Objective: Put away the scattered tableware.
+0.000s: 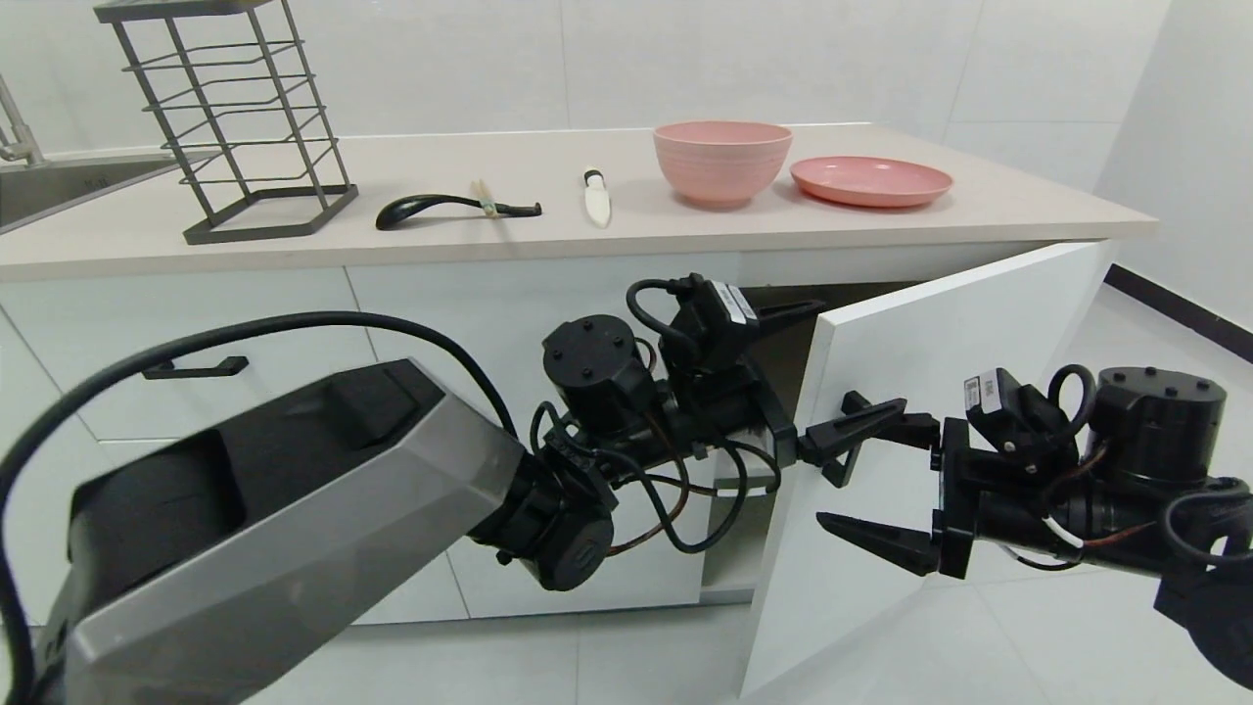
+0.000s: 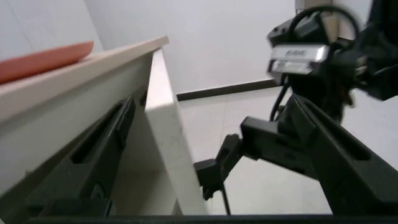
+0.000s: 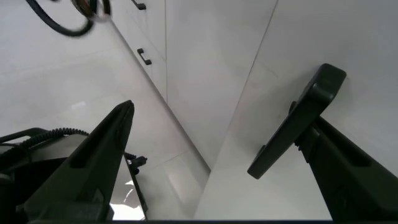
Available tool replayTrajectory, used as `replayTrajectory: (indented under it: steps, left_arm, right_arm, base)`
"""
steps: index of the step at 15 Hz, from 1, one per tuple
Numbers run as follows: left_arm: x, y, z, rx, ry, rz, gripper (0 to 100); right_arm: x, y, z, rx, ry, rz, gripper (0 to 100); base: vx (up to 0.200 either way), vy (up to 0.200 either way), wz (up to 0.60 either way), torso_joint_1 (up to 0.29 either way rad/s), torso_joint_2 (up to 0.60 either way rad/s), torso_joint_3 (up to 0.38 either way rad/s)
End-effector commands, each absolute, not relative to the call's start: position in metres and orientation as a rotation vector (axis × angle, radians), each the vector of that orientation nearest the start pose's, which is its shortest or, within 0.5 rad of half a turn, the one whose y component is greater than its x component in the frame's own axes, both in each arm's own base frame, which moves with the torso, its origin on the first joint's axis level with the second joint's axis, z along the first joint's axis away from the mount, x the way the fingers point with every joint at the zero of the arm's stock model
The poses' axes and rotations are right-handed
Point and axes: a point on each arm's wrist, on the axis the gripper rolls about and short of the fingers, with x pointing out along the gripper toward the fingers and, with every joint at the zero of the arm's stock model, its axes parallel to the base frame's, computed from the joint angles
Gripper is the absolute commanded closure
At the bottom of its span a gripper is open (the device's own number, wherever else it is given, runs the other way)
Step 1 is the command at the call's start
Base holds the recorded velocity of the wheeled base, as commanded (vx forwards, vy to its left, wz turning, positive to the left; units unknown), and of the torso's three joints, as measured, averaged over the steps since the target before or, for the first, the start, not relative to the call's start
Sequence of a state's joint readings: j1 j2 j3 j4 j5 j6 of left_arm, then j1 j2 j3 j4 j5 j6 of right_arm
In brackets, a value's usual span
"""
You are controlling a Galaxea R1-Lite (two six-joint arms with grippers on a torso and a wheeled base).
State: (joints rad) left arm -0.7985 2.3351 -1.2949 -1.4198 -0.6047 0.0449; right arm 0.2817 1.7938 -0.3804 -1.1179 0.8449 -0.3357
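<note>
Counter (image 1: pixel 881 230): dark wire rack (image 1: pixel 256 231), glossy black spoon (image 1: pixel 406 209), pale chopsticks (image 1: pixel 487 201), white knife (image 1: pixel 596 201), ribbed pink bowl (image 1: pixel 721 162), flat pink plate (image 1: pixel 870 181) | left gripper (image 1: pixel 808 377) agape, straddling white cabinet door (image 1: pixel 940 323) edge | right gripper (image 1: pixel 827 485) agape beside black handle (image 3: pixel 298 121) | tableware lies above, apart from both | wrist labels (image 2: pixel 298 55) unreadable

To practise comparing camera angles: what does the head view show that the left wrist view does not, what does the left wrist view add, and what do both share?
Head view, not the left wrist view: wire rack, black spoon, wooden chopsticks, white utensil, pink bowl, sink.
Left wrist view, not the head view: the thin edge of the cabinet door end-on, between the spread fingers of the left gripper.
Both: pink plate, countertop, that door, the open right gripper.
</note>
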Motion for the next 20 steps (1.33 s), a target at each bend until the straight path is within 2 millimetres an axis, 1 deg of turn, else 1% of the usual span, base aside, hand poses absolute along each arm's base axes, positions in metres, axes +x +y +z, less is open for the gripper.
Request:
replayTrajectory:
  steps: [1, 2, 4, 5, 6, 7, 8, 9, 14, 15, 17, 18, 19, 20]
  left_arm:
    - [0.303, -0.348, 0.123, -0.007, -0.415, -1.406, 0]
    - [0.299, -0.351, 0.123, -0.01, -0.415, -1.417, 0]
    - [0.297, -0.352, 0.123, -0.011, -0.415, -1.422, 0]
    - [0.297, -0.352, 0.124, -0.012, -0.421, -1.421, 0]
    - [0.297, -0.352, 0.124, -0.012, -0.421, -1.419, 0]
    - [0.297, -0.352, 0.124, -0.011, -0.424, -1.419, 0]
    - [0.297, -0.352, 0.125, -0.011, -0.426, -1.419, 0]
    - [0.298, -0.352, 0.125, -0.015, -0.422, -1.399, 0]
    - [0.305, -0.349, 0.118, -0.016, -0.393, -1.344, 0]
    - [0.305, -0.349, 0.117, -0.016, -0.389, -1.343, 0]
    - [0.305, -0.35, 0.114, -0.017, -0.383, -1.339, 0]
    - [0.309, -0.348, 0.112, -0.015, -0.376, -1.332, 0]
    - [0.309, -0.348, 0.11, -0.014, -0.371, -1.331, 0]
    - [0.311, -0.347, 0.107, -0.012, -0.364, -1.326, 0]
  right_arm:
    - [0.243, 0.088, 0.106, -0.214, 0.1, 1.156, 0]
    - [0.245, 0.086, 0.106, -0.213, 0.101, 1.145, 0]
    - [0.248, 0.08, 0.105, -0.217, 0.101, 1.123, 0]
    - [0.251, 0.073, 0.101, -0.224, 0.112, 1.097, 0]
    - [0.252, 0.071, 0.1, -0.231, 0.109, 1.089, 0]
    - [0.254, 0.062, 0.1, -0.236, 0.109, 1.058, 0]
    - [0.254, 0.061, 0.1, -0.237, 0.109, 1.053, 0]
    - [0.255, 0.054, 0.099, -0.246, 0.108, 1.027, 0]
    - [0.247, 0.049, 0.091, -0.235, 0.151, 1.015, 0]
    - [0.247, 0.048, 0.091, -0.236, 0.15, 1.011, 0]
    - [0.248, 0.041, 0.094, -0.25, 0.124, 0.976, 0]
    - [0.245, 0.033, 0.093, -0.264, 0.108, 0.948, 0]
    - [0.243, 0.032, 0.092, -0.264, 0.107, 0.944, 0]
    - [0.232, 0.031, 0.088, -0.259, 0.111, 0.944, 0]
  base:
    - [0.0, 0.0, 0.0, 0.0, 0.0, 0.0]
    - [0.0, 0.0, 0.0, 0.0, 0.0, 0.0]
    - [0.0, 0.0, 0.0, 0.0, 0.0, 0.0]
    - [0.0, 0.0, 0.0, 0.0, 0.0, 0.0]
    - [0.0, 0.0, 0.0, 0.0, 0.0, 0.0]
    - [0.0, 0.0, 0.0, 0.0, 0.0, 0.0]
    - [0.0, 0.0, 0.0, 0.0, 0.0, 0.0]
    - [0.0, 0.0, 0.0, 0.0, 0.0, 0.0]
    - [0.0, 0.0, 0.0, 0.0, 0.0, 0.0]
    - [0.0, 0.0, 0.0, 0.0, 0.0, 0.0]
    - [0.0, 0.0, 0.0, 0.0, 0.0, 0.0]
    - [0.0, 0.0, 0.0, 0.0, 0.0, 0.0]
    - [0.0, 0.0, 0.0, 0.0, 0.0, 0.0]
    - [0.0, 0.0, 0.0, 0.0, 0.0, 0.0]
